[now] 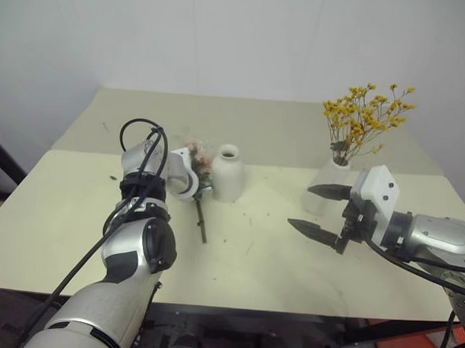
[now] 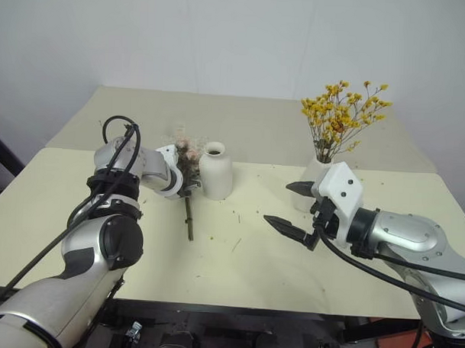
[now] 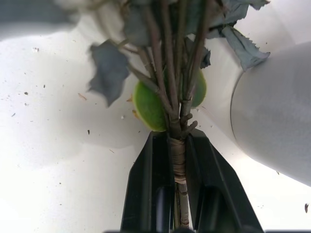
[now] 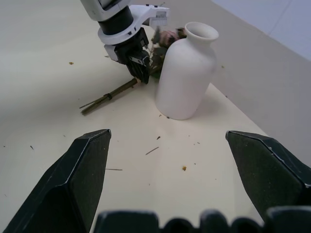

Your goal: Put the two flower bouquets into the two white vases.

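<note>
On the table, beside the round vase, the left gripper is clamped on the pink bouquet's stem, while the right gripper hangs wide apart near the cone vase holding the yellow bouquet.

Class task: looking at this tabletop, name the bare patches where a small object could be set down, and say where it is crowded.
Bare: the near table strip between both arms, and the far half behind the bottle vase. Crowded: around that vase, where the left gripper is shut on the pink bouquet, and by the vase of yellow flowers behind the open right gripper.
</note>
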